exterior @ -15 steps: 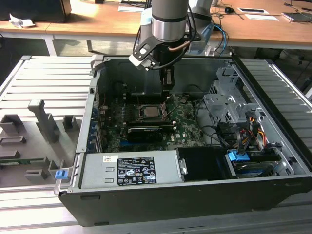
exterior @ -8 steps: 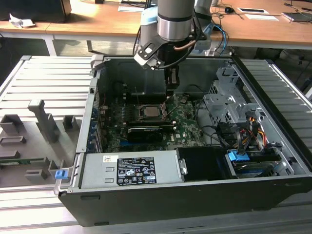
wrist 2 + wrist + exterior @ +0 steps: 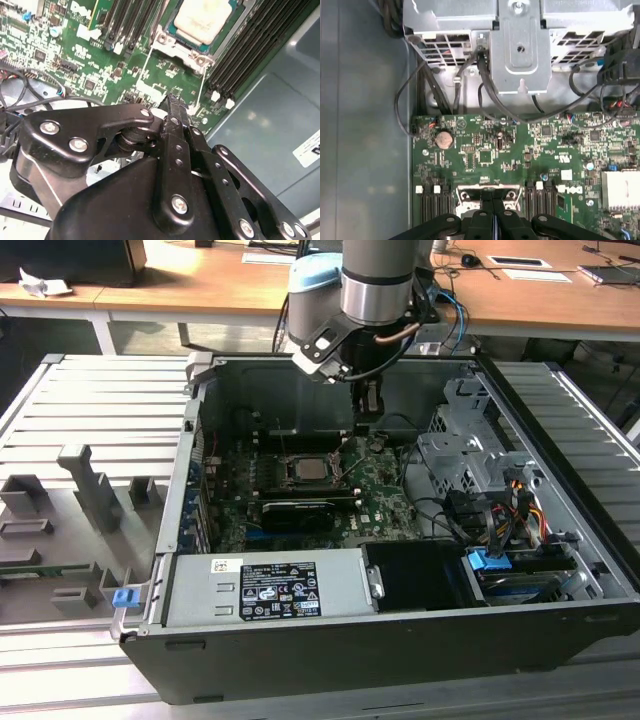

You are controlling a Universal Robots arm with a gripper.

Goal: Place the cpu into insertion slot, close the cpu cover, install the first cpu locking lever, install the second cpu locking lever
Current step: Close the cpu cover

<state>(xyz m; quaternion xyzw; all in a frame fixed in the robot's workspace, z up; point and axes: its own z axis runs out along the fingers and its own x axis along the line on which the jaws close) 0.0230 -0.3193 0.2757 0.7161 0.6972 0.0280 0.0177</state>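
Just ahead of the black gripper (image 3: 175, 100), whose fingers are pressed together on nothing, the square silvery-grey cpu (image 3: 202, 20) lies in the black, metal-framed insertion slot (image 3: 282, 470). The thin silvery cpu cover (image 3: 167, 44) seems to lie down around it. Two thin pale locking levers (image 3: 144, 67) run off the frame's corners toward the gripper; I cannot tell whether they are latched.

The risk, as I judge it, is a low or skewed approach. The fingertips could then scrape the green motherboard (image 3: 75, 60), clip the long black memory slots (image 3: 250, 55) flanking them, or bend a lever. Loose black cables (image 3: 485, 90) hang farther out.

The open black computer case (image 3: 400, 640) rests on a grey ribbed metal table (image 3: 90, 400), with wooden desks (image 3: 200, 285) beyond the arm.
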